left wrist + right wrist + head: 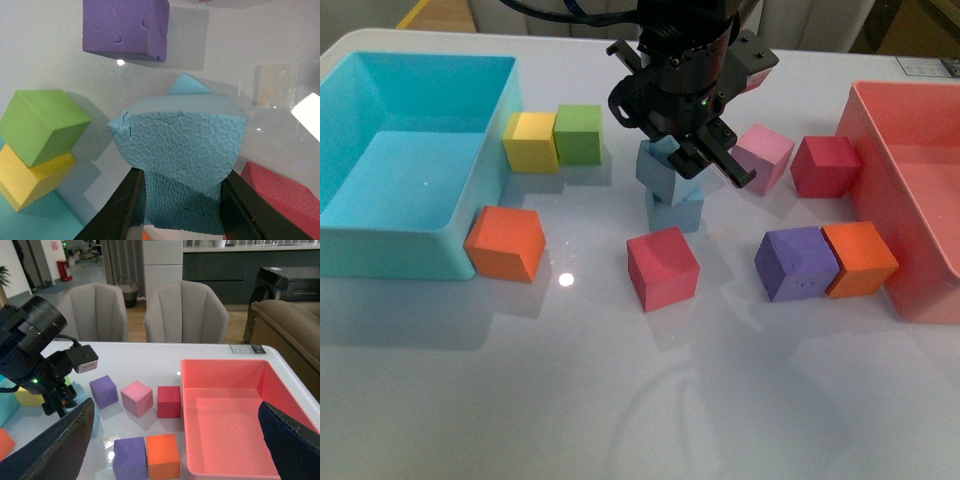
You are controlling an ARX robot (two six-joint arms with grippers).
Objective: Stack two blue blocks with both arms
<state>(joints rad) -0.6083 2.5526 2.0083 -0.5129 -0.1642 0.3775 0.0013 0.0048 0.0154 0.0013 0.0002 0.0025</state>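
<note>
Misalignment is the main hazard: the left gripper (182,205) pinches the upper blue block (663,166), which sits twisted and offset over the lower blue block (678,212), mid-table beside the pink cube (765,156). Release from here need not topple it. The right gripper (175,407) is spread and empty.

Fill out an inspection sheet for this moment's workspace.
Surface: white table, glossy, lamp glare.
Job's things: upper blue block sits over lower blue block, twisted against it; contact cannot be told.
Clutter: turquoise bin, pink bin; yellow cube, green cube, pink cube, orange cubes, red cubes, purple cubes.
Grippers: left gripper shut on upper blue block; right gripper open, empty, raised.
Cables: black cables above the left arm.
Surroundings: grey chairs, sofa.
</note>
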